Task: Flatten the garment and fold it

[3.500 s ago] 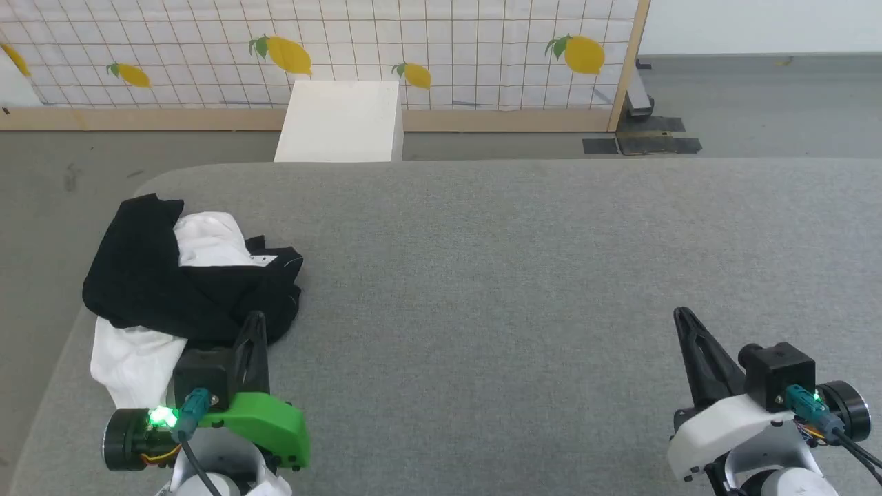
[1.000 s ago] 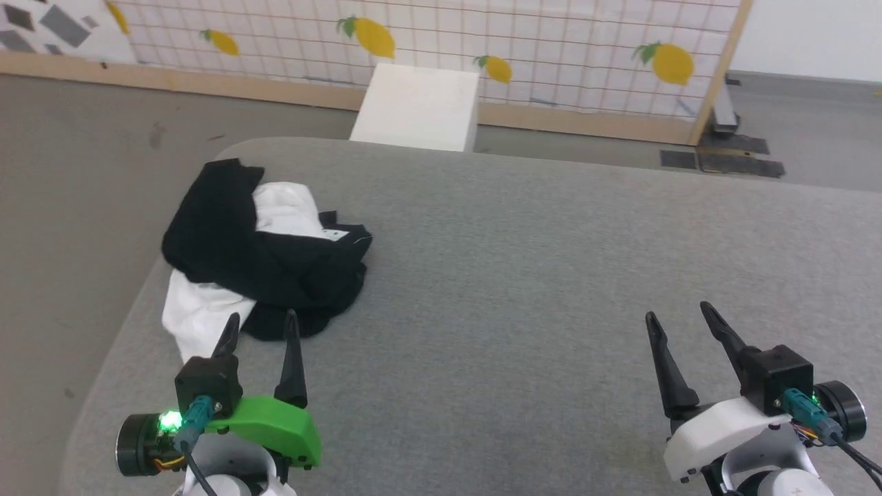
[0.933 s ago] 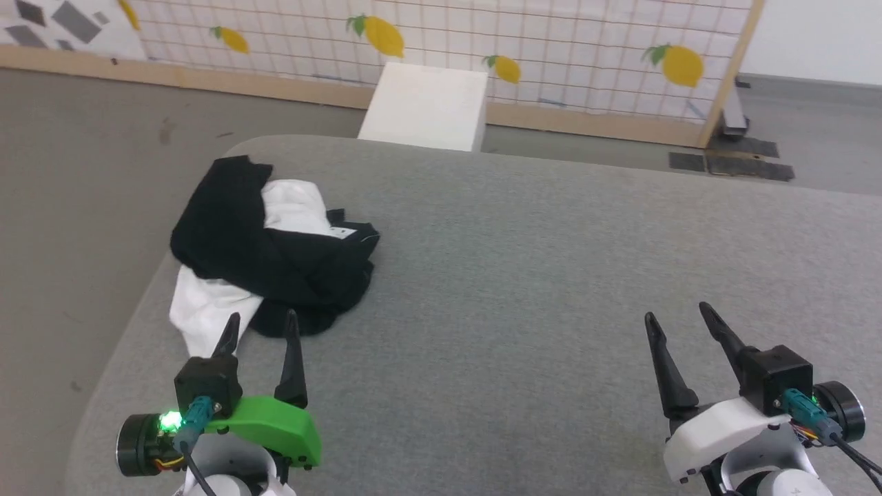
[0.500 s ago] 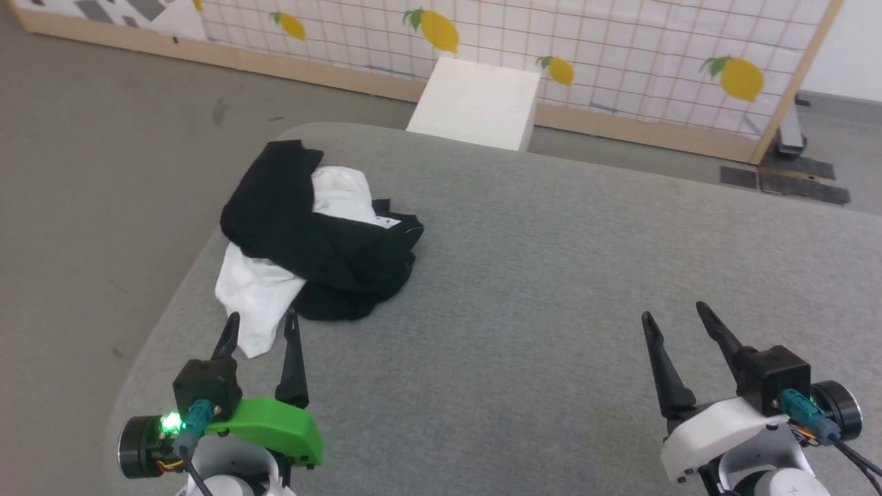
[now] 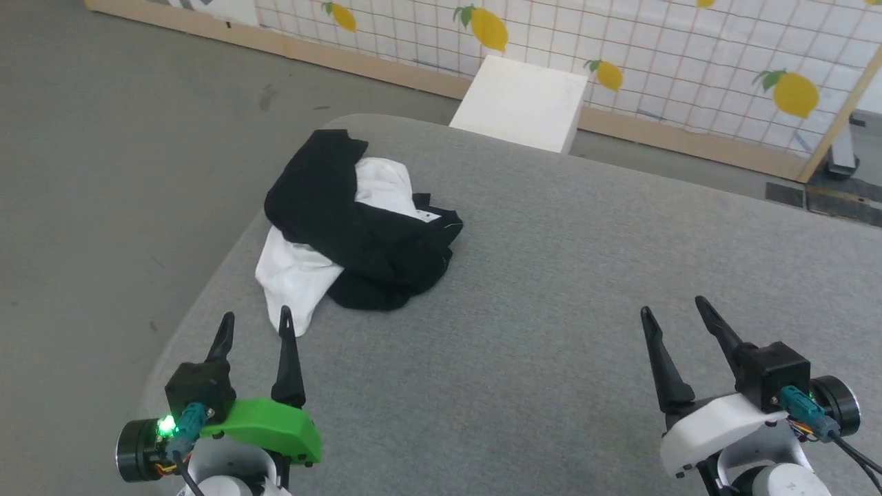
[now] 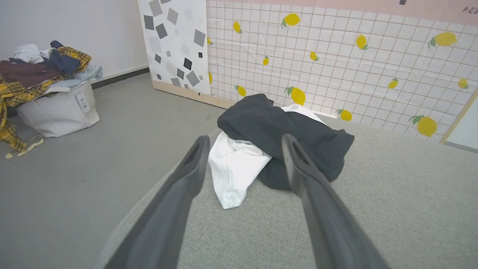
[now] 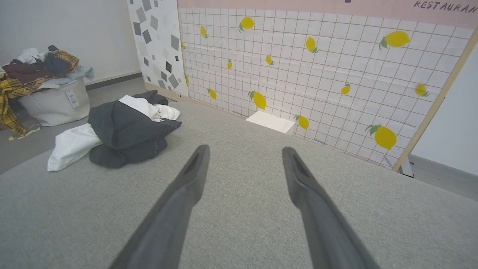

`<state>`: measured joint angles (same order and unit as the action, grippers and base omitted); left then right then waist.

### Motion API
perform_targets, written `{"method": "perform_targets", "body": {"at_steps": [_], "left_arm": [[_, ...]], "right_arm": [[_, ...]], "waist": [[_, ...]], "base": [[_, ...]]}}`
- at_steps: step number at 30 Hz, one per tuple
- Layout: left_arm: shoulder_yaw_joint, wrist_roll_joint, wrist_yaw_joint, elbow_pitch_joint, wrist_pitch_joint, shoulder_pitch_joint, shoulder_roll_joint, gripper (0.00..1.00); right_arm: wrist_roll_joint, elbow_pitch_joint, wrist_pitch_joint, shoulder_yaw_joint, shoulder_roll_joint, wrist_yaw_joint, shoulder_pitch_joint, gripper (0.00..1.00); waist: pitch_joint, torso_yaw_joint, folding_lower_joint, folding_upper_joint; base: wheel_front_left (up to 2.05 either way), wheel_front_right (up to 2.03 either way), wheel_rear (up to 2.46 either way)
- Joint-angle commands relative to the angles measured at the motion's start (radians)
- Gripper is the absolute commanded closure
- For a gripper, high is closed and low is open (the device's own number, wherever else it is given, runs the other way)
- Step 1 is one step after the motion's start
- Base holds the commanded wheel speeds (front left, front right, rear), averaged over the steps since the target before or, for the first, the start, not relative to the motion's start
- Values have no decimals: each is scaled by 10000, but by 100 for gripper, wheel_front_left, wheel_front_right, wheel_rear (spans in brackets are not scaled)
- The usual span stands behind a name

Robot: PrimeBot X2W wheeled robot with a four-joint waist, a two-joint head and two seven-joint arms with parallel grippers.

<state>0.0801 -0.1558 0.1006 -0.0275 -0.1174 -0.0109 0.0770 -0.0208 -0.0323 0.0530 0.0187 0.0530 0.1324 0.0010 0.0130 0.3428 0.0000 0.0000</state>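
Garment [image 5: 358, 231] lies bunched near the gray table's [image 5: 551, 289] far left corner. The left gripper [image 5: 255, 315] and right gripper [image 5: 674, 307] hover spread apart, holding nothing.

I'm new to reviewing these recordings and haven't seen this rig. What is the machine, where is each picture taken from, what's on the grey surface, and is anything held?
It is a two-armed robot. One picture looks down from its head: the left tool on a green mount, the right tool on a white one, each two dark fingers. The other two look along those fingers from each wrist. On the grey padded surface lies one crumpled black-and-white garment, near a corner, just ahead of the left tool. Both tools are open and hold nothing.
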Motion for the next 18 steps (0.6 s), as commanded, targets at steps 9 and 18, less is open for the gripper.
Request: {"method": "perform_targets", "body": {"at_steps": [9, 18], "left_arm": [[125, -328, 282, -14, -242, 184, 183, 0], [241, -578, 483, -52, -393, 231, 281, 0]], "right_arm": [[-175, -53, 182, 53, -16, -10, -203, 0], [-276, -110, 248, 126, -18, -11, -245, 0]], "waist": [[19, 517, 0, 0], [35, 956, 0, 0]], "base": [[0, 0, 0], [0, 0, 0]]}}
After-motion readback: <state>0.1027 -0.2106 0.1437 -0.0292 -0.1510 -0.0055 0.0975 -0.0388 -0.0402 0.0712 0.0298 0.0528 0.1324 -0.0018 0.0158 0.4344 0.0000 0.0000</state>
